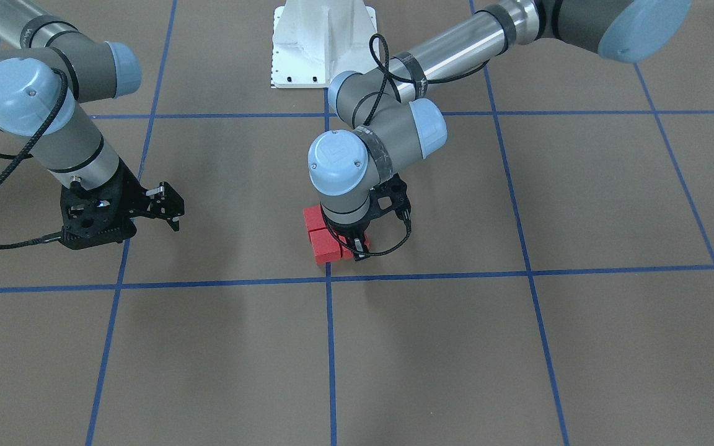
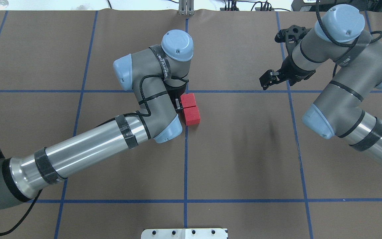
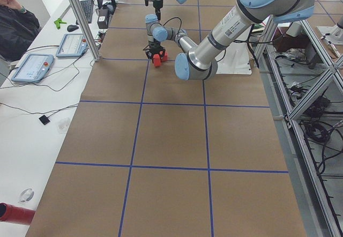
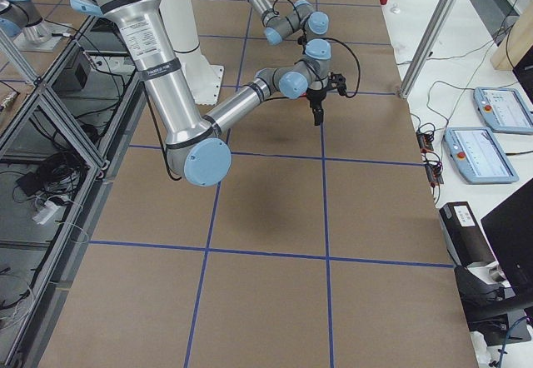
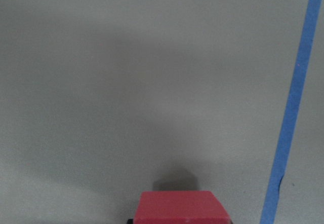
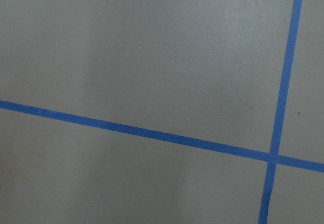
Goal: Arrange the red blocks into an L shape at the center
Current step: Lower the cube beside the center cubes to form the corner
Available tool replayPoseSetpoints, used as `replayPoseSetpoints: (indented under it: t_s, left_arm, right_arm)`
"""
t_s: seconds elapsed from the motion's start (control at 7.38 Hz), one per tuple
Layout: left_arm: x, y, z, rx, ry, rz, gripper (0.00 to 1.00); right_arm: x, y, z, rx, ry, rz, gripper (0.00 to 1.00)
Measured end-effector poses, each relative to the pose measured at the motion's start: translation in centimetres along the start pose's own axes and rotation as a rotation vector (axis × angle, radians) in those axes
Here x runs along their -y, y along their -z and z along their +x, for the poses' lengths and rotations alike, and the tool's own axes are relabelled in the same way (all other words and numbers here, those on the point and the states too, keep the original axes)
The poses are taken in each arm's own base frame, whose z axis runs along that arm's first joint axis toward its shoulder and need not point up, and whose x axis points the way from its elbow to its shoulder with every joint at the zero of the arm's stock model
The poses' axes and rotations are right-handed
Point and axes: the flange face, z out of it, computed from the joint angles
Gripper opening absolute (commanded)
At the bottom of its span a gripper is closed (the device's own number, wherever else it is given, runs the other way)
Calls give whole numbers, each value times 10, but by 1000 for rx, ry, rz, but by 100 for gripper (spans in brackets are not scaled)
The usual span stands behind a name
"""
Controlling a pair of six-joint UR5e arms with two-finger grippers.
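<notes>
Two red blocks lie touching in a row just on the robot's side of the center crossing. In the front view they show at the upper left and the lower left. My left gripper stands upright over their side, shut on the third red block. That block sits low against the block nearest the crossing. My wrist hides it in the overhead view. My right gripper is open and empty, well off to the side.
The white robot base stands at the table's edge. Blue tape lines run under my right gripper. An operator sits beside the table with tablets in the left side view.
</notes>
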Motion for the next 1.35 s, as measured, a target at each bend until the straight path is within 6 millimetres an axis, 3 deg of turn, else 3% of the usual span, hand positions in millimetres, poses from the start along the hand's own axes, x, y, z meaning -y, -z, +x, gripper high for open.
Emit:
replayPoseSetpoints:
  t_s: [0.95,1.08,1.22,1.35]
  left_arm:
    - [-3,-4,-8,4,-19,-10,0]
    - [-4,-4,-8,4,-20,-10,5]
    - [-3,-4,-8,4,-19,-9,35]
    - [-3,-5,-8,4,-19,-8,53]
  right_arm:
    - [0,-1,0,-1,0,-1,99]
    - [0,-1,0,-1,0,-1,99]
    - [0,-1,0,-2,0,-1,99]
    - [0,-1,0,-1,0,-1,99]
